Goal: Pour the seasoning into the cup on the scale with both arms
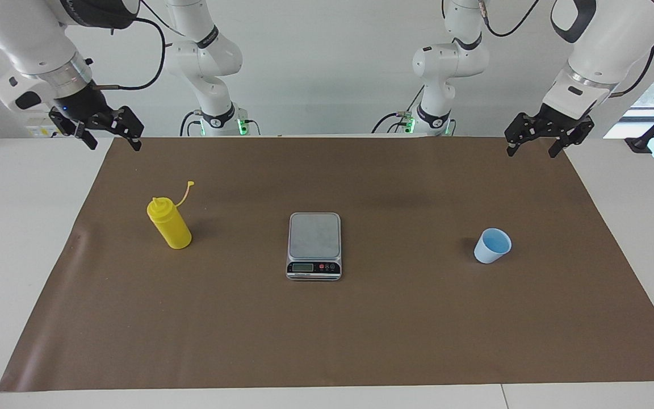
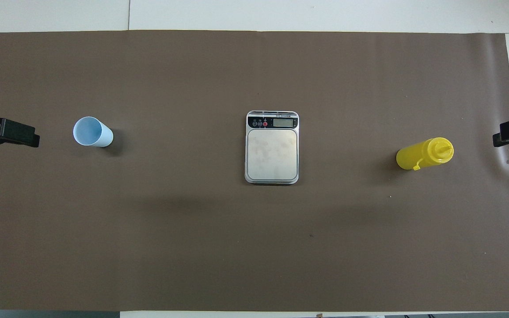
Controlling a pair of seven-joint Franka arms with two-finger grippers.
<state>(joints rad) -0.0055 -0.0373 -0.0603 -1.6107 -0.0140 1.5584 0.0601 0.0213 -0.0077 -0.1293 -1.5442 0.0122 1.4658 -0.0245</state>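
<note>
On your worktop (image 1: 32, 238) lies a brown mat (image 1: 338, 329), and three items stand on it in a row, well apart from one another. The scale (image 1: 314, 245) sits at the middle of the mat, its grey plate bare, its dark panel with display and buttons turned away from the robots. The seasoning (image 1: 169, 224), a yellow squeeze bottle, stands upright toward the right arm's end, nozzle uncovered, its thin tethered cap (image 1: 189, 184) sticking up beside it. The cup (image 1: 493, 245), light blue, stands upright and looks empty, toward the left arm's end. Your right pincer (image 1: 110, 135) hangs raised over the mat's edge at its own end, fingers spread wide, holding nothing. Your left pincer (image 1: 534, 142) hangs raised over the mat's edge at its own end, likewise spread wide and holding nothing. Neither pincer touches any item; both arms wait clear of the row.
</note>
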